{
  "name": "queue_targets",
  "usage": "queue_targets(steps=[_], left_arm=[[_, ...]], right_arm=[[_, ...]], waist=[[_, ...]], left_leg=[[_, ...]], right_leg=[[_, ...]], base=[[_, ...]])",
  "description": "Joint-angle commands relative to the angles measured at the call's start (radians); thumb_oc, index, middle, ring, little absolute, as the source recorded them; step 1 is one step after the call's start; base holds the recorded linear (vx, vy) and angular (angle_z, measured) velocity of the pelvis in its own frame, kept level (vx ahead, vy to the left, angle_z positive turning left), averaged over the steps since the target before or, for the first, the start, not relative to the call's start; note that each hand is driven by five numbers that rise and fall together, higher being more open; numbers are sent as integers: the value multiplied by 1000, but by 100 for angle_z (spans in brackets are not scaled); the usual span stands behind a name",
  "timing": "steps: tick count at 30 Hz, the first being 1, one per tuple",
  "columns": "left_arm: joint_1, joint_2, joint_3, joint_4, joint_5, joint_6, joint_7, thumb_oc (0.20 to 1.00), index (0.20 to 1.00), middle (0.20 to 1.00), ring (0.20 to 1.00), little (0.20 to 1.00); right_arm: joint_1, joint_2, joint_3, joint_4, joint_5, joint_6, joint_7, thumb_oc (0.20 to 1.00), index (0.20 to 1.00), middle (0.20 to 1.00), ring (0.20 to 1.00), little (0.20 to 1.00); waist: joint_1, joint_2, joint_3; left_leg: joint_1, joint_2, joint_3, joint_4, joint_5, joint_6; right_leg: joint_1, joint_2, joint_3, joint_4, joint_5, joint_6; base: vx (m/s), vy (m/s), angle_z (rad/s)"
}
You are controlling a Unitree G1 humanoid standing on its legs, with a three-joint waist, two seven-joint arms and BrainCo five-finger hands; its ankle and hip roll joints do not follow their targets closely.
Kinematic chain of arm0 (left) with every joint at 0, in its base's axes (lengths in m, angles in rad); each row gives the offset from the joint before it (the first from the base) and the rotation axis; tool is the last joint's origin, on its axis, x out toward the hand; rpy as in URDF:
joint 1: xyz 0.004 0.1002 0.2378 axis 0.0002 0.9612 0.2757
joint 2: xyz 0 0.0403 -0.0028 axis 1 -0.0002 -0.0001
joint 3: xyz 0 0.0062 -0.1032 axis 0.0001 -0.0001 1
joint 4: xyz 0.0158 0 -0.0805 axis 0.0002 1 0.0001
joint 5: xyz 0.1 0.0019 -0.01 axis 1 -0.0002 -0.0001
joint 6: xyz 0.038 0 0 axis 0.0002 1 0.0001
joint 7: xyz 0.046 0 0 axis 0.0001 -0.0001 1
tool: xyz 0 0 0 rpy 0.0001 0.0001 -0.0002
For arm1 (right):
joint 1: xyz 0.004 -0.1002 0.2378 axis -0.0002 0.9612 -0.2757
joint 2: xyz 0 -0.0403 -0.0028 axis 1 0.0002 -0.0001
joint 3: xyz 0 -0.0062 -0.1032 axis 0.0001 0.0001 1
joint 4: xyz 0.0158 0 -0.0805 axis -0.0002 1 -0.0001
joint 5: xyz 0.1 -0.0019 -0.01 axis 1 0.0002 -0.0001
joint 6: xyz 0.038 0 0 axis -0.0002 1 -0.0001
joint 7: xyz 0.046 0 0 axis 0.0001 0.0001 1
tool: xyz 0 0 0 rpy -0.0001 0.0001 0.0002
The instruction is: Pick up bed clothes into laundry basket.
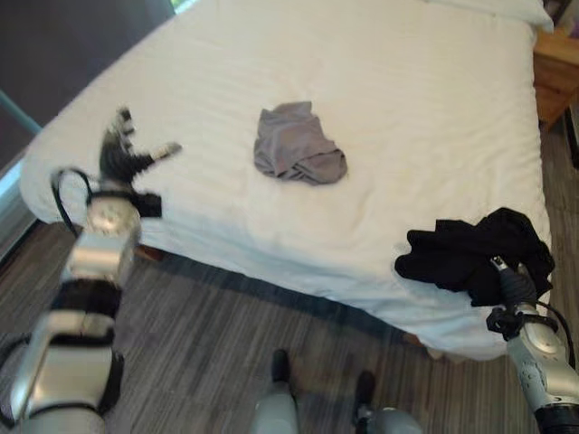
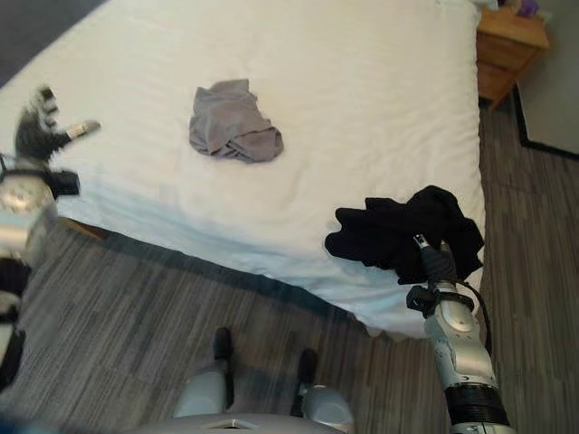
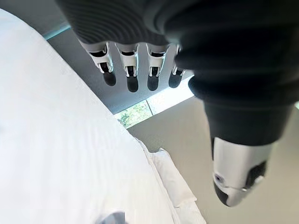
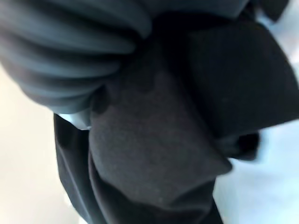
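Observation:
A crumpled grey garment point(image 1: 297, 145) lies in the middle of the white bed point(image 1: 389, 72). A black garment point(image 1: 461, 249) is bunched near the bed's front right corner. My left hand point(image 1: 122, 154) is raised over the bed's left edge, open with straight fingers point(image 3: 131, 70) and its thumb point(image 3: 238, 172) apart, holding nothing. It is well left of the grey garment. My right hand point(image 1: 514, 287) reaches up from the floor side into the near edge of the black garment point(image 4: 159, 154), which covers only its fingertips.
A wooden nightstand point(image 2: 508, 45) stands beyond the bed's right side. A white pillow point(image 1: 507, 7) lies at the head of the bed. Grey wood-look floor point(image 1: 235, 344) runs along the bed's near edge.

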Motion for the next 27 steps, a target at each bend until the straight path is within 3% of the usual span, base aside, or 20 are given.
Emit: queue_targets(steps=[1, 2, 6, 7, 16, 24, 26, 27], left_arm=[[-192, 83, -59, 134, -44, -26, -15, 1000, 1000, 1000, 1000, 1000], [-304, 96, -126, 224, -41, -18, -30, 1000, 1000, 1000, 1000, 1000], [-442, 100, -205, 320, -39, -19, -43, 1000, 1000, 1000, 1000, 1000], [-510, 105, -264, 338, 18, -18, -34, 1000, 1000, 1000, 1000, 1000], [-685, 76, -452, 349, 165, -26, -7, 1000, 1000, 1000, 1000, 1000], [-749, 27, -493, 399, 181, -33, 2, 1000, 1000, 1000, 1000, 1000], [-738, 5, -485, 397, 181, -32, 4, 1000, 1000, 1000, 1000, 1000], [-738, 5, -484, 396, 182, -32, 5, 1000, 1000, 1000, 1000, 1000]], right_arm=[[-22, -25, -2, -65, 32, -57, 11, 200, 200, 200, 200, 200], [-34, -29, 5, -54, 30, -60, 8, 200, 200, 200, 200, 200], [-46, -20, 3, -36, 48, -82, -1, 200, 200, 200, 200, 200], [-53, -19, 11, -29, 49, -96, -7, 200, 200, 200, 200, 200], [-84, -18, 42, -38, 46, -144, -14, 200, 200, 200, 200, 200], [-68, -10, 49, -54, 24, -178, -23, 200, 200, 200, 200, 200], [-62, -3, 58, -60, 18, -185, -23, 200, 200, 200, 200, 200], [-62, -3, 57, -61, 18, -186, -23, 200, 200, 200, 200, 200]], waist=[[-50, -38, -22], [-66, -57, -11], [-88, -93, 6], [-99, -107, 17], [-130, -163, 61], [-166, -193, 91], [-170, -191, 97], [-169, -193, 102]], left_leg=[[-124, 22, -27, 113, 5, -14], [-137, 25, -20, 113, 3, -12], [-161, 34, -9, 108, 4, -10], [-173, 38, -8, 98, 4, -11], [-255, 47, -10, 71, 26, -9], [-343, 46, -16, 85, 26, -5], [-351, 38, -29, 82, -3, -11], [-364, 37, -21, 88, 23, -1]], right_leg=[[86, -91, 9, 48, -109, 102], [60, -91, 20, 51, -93, 110], [20, -85, 30, 49, -65, 119], [-1, -79, 35, 41, -47, 124], [-100, -61, 41, 15, 7, 139], [-189, -53, 43, 15, 38, 151], [-197, -52, 45, 15, 27, 156], [-207, -55, 42, 15, 43, 153]], base=[[-21, 63, -8], [-22, 63, -7], [-10, 55, -17], [-14, 34, -10], [-25, 42, -6], [-18, 35, -5], [35, 38, -3], [-81, 42, -4]])
